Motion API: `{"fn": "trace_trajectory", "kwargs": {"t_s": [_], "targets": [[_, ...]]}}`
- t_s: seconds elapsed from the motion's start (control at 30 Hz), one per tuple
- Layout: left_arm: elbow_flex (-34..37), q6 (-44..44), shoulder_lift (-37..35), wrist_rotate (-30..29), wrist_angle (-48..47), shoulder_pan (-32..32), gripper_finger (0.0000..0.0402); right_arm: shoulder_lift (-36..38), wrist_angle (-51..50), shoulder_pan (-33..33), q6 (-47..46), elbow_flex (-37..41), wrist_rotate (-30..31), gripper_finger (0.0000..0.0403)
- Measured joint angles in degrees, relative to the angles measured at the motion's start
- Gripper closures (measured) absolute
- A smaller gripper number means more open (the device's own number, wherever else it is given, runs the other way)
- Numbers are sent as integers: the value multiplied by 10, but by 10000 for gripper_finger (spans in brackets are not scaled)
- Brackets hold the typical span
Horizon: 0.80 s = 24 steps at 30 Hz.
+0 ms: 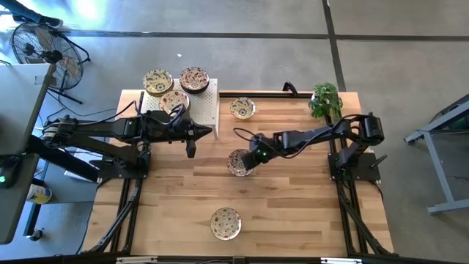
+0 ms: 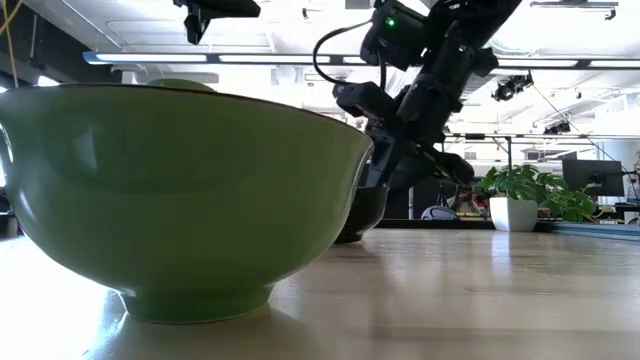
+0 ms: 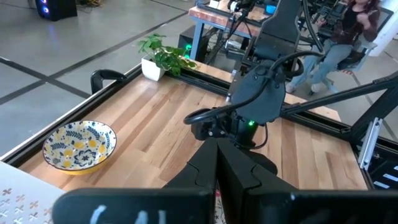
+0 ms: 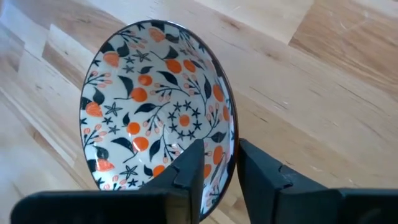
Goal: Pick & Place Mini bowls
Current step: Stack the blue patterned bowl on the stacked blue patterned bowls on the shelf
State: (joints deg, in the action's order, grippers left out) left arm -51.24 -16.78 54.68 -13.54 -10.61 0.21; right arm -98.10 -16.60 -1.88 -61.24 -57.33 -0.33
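**A:** Starting nearest?

**B:** At bottom centre of the high view, a front mini bowl (image 1: 226,223), upright on the wooden table (image 1: 293,213). Seen from the low view as a green outer wall filling the lower left.

**A:** And beyond that?

**B:** At centre frame, the right gripper (image 4: 219,165), partly open and opening, fingers astride the rim of an orange-flowered mini bowl (image 4: 155,106). Rim between the two parted fingers (image 4: 189,171), bowl sitting about level on the tabletop.

**A:** Risks?

**B:** Probably a thin edge grip on glazed ware: likely to pivot or slip out if swung fast, then drop and chip. Also a possible clip against the left gripper (image 1: 191,145), closed on nothing and hovering just left of centre, between this bowl and the rack.

**A:** Farther back?

**B:** Upper left of the table, a white perforated rack (image 1: 210,110) carrying three patterned mini bowls (image 1: 174,101). Just right of it, a yellow-and-blue mini bowl (image 1: 242,108) on bare wood. At the upper right corner, a potted plant (image 1: 326,99). Off the table, a floor fan (image 1: 33,44) at upper left and, in the left wrist view's upper right, a seated person (image 3: 354,25).
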Motion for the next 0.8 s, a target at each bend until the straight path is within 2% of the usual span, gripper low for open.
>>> {"fn": "trace_trajectory", "kwargs": {"t_s": [0.27,0.53,0.67,0.8], "targets": [[0,0,0,0,0,1,402,2,0,0,23,-1,-1,273],[1,-21,19,2,5,2,401,48,-2,0,70,-1,56,223],[0,-33,32,2,2,1,401,93,-2,4,120,-1,100,221],[0,-64,50,8,1,1,401,147,-7,22,200,-1,120,243]]}}
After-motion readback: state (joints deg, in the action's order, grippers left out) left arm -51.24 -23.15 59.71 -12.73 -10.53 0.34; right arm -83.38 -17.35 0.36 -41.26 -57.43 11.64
